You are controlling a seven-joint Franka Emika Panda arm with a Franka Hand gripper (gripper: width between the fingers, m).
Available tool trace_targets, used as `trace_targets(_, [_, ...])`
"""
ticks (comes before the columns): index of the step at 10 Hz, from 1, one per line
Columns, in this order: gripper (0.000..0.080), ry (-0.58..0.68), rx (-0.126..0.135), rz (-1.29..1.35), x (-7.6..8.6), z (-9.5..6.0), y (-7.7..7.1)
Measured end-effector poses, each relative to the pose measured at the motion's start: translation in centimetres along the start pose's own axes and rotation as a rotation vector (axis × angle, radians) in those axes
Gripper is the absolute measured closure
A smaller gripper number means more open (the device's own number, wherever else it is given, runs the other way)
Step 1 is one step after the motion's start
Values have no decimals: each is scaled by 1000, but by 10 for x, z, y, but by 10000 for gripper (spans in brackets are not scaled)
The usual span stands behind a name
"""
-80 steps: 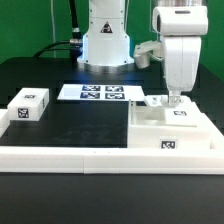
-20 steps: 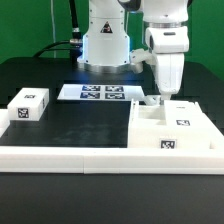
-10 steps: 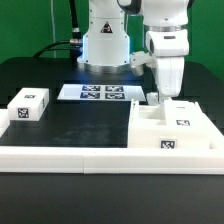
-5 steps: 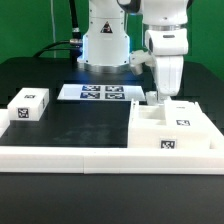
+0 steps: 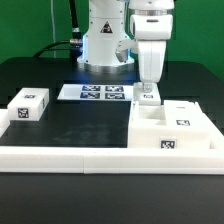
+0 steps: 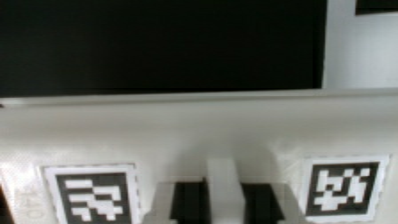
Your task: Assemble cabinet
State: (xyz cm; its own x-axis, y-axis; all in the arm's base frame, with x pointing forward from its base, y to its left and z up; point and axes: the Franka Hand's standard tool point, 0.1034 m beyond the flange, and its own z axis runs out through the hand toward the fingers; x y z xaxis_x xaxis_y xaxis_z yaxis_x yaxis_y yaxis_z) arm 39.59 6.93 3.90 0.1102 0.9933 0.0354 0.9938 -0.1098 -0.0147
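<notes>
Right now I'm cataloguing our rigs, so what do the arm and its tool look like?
The arm is glossy white with rounded shells and dark joint seams; its blocky white tool narrows downward. Black cables hang behind it.

The cabinet [image 5: 178, 128] is seen as smooth white plastic with a faint sheen (its tags [image 5: 182, 123] are printed in flat black and white). The table [image 5: 90, 125] is covered in a matt black surface. The arm casing [image 5: 150, 55] is finished in glossy white plastic.
</notes>
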Motion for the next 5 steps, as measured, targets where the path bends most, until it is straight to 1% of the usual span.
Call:
trace_targets(3, [729,-2,5,1,0,1,0])
trace_targets(5, [729,-19,15,4,0,-6,13])
